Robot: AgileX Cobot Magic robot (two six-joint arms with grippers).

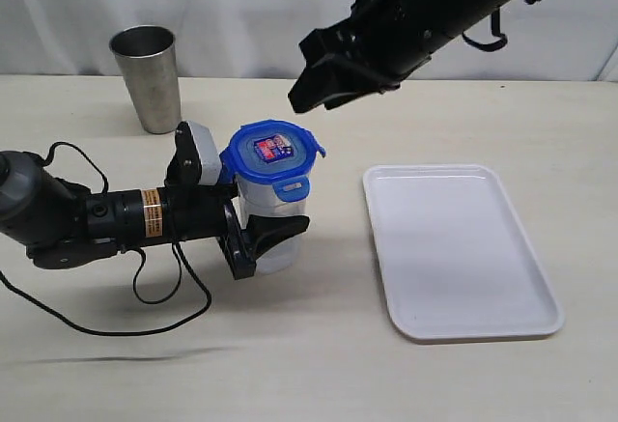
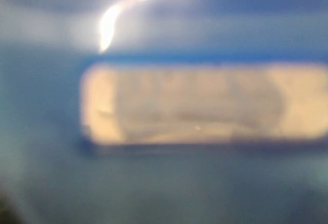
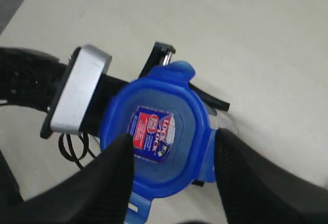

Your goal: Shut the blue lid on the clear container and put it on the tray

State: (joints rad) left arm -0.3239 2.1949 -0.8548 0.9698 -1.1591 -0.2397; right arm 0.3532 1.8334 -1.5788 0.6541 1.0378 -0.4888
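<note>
The left gripper point(image 1: 268, 227) pinches the clear container point(image 1: 263, 198) by its sides and holds it upright, with the blue lid point(image 1: 275, 154) on its mouth. The right gripper point(image 1: 311, 92) hangs above the lid, its fingers spread less wide than the lid and touching nothing. The tray point(image 1: 454, 248) lies past the left fingertips, with bare table point(image 1: 319, 364) between them. White curtain backs the table.

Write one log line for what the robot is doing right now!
left gripper: shut on container | lid: on container | right gripper: open, above lid | tray: nothing on it
</note>
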